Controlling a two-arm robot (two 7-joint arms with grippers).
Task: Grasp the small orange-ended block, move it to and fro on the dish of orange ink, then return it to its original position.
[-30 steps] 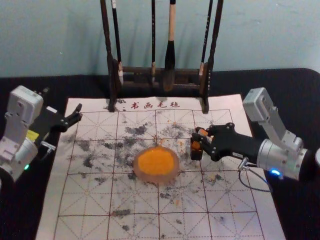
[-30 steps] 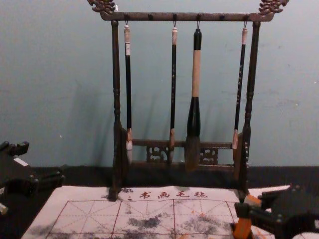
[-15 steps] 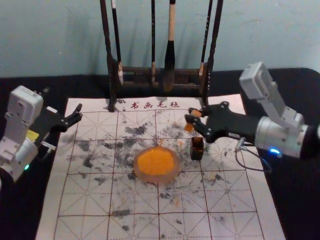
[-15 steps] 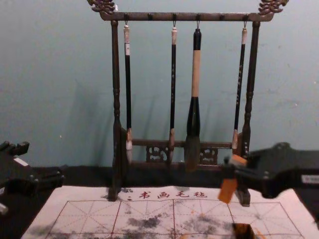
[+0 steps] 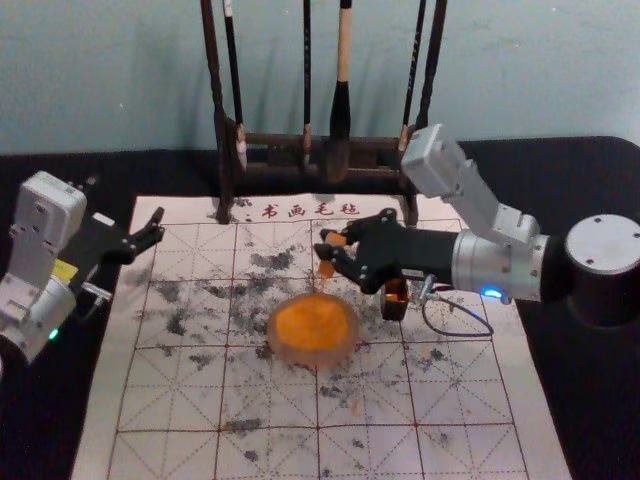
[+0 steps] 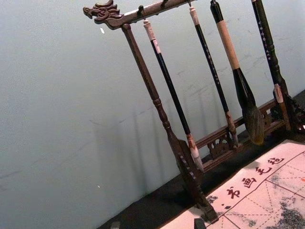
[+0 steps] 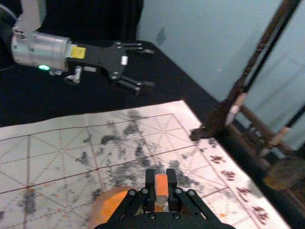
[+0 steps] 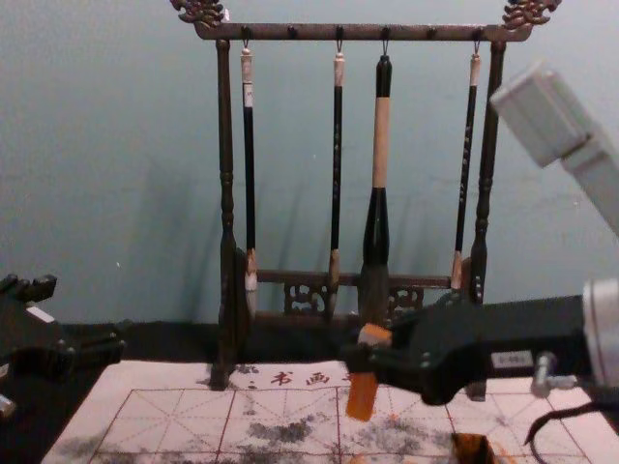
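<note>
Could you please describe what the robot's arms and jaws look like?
The left arm and right arm have silver cylindrical sections, boxy grey housings and black jointed jaws. The left carries a yellow label and green light; the right has a blue light, white label and dark looping cable.

A calligraphy workspace — hanging brushes (image 8: 381, 145), gridded mat (image 5: 480, 390), ink dish (image 5: 312, 356).

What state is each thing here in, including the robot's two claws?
Right gripper: closed on the block
Left gripper: open, idle off to the left
Orange-ended block: held, slightly tilted
Dish: holding orange ink
Small dark box: upright, open-topped
Brushes: hanging from the rack
Mat: laid out, stained
</note>
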